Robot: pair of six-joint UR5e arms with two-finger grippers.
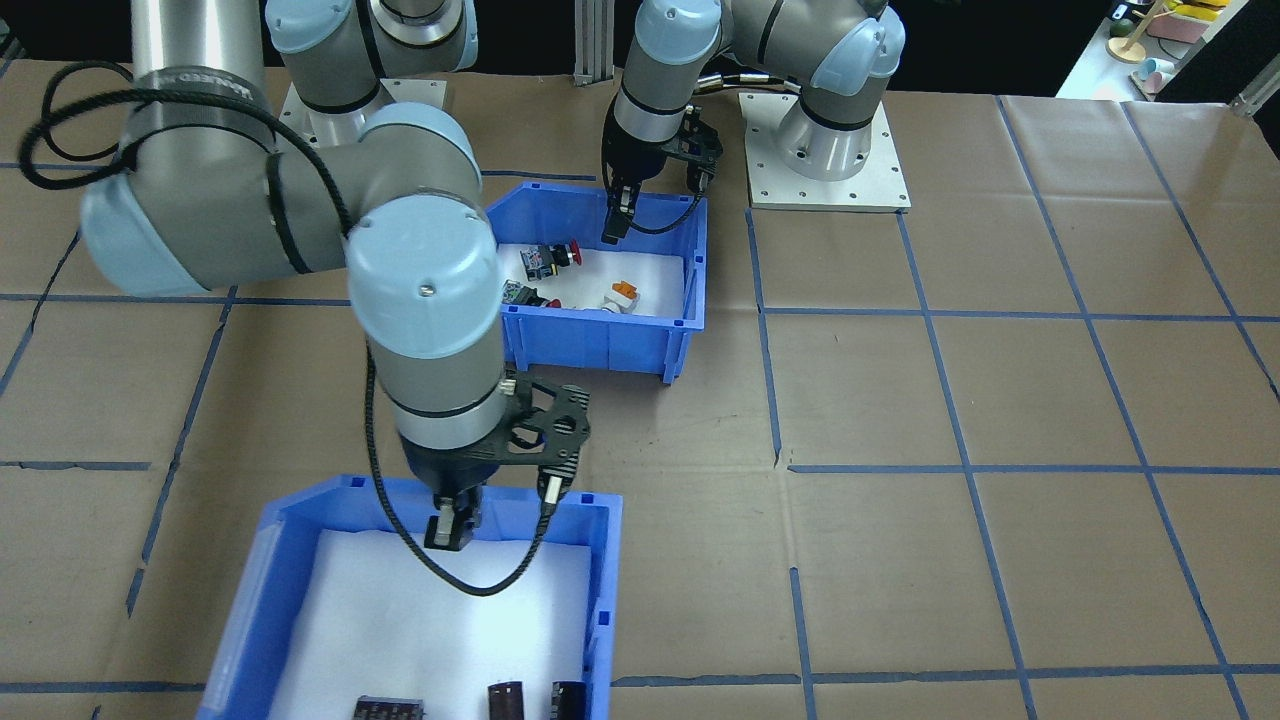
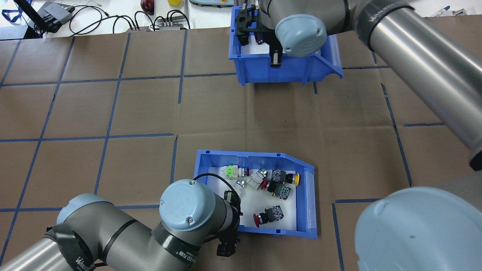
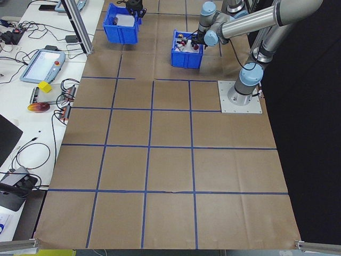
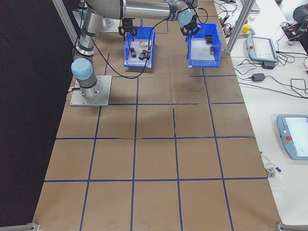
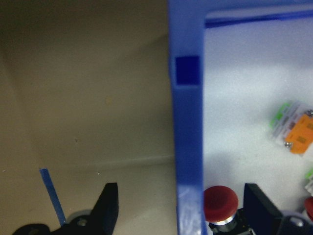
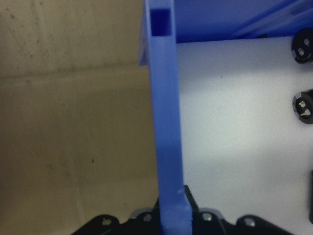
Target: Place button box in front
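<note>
Worktop (image 2: 113, 113): brown paper with a blue tape grid, one blue bin on it, another held up above it.

Button box (image 2: 297, 233) sits near the robot's base, at about 6 o'clock in the overhead view. It has a white lining, and the switches (image 2: 276, 186) lie loose toward its 12 to 3 o'clock part.

Other bin (image 2: 286, 71) is well apart at 12 o'clock, at the far edge. It holds dark cylinders (image 6: 304, 105).

Left end effector (image 5: 178, 208) is spread wide and straddles the button box's wall (image 5: 188, 147), one finger (image 5: 108, 205) outside over the paper, the other inside beside a red cap (image 5: 221, 203). It is not yet clamped.

Right end effector (image 6: 171, 208) is closed narrow on the other bin's wall (image 6: 164, 122).

Risks, as judged from here:
- The inner left finger is near the red-capped switch. Closing could pinch it against the wall and give a weak or skewed grip.
- A one-wall grip may let the box tilt or swing when lifted or dragged, so the loose switches slide or spill.
- The box's forward path runs toward the other bin and the right arm, so a collision is possible.
</note>
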